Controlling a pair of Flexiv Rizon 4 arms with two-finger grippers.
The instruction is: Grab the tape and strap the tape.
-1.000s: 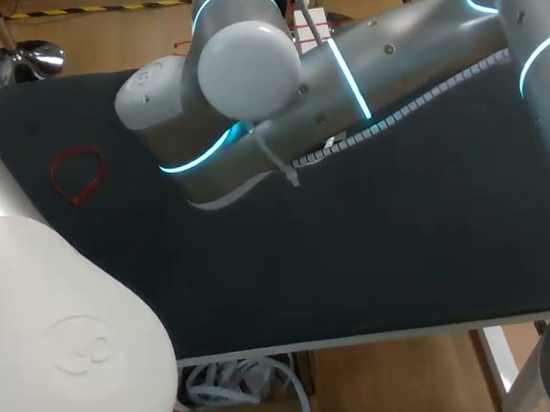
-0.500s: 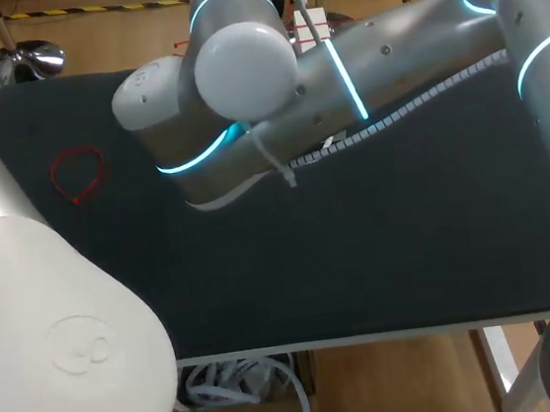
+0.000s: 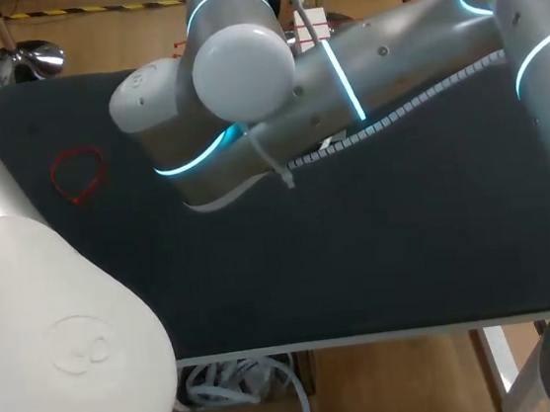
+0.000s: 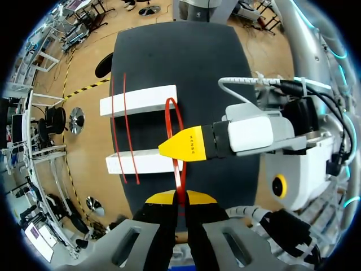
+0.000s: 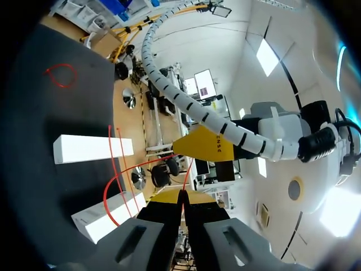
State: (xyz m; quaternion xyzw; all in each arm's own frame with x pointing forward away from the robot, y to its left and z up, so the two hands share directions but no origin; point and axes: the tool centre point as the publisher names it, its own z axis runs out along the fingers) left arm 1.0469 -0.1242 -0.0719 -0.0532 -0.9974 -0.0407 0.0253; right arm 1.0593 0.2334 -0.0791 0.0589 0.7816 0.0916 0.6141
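A thin red tape strap [image 4: 176, 141] forms a loop over two white bars [image 4: 138, 100] [image 4: 141, 162] on the black mat. My left gripper [image 4: 180, 196] is shut on one end of it. My right gripper [image 5: 181, 196] is shut on the red strap [image 5: 115, 183] too, and its yellow tip [image 4: 189, 145] sits against the loop just ahead of the left fingers. Two more red straps lie across both bars. In the head view my right arm [image 3: 359, 67] hides both grippers and most of the bars.
Another red strap loop [image 3: 78, 174] lies loose on the black mat [image 3: 379, 244] at the left. My left arm [image 3: 50, 321] fills the near left corner. A ribbed cable conduit [image 3: 413, 106] hangs along the right arm.
The right arm has drifted slightly to the left in the head view. Both grippers stay shut.
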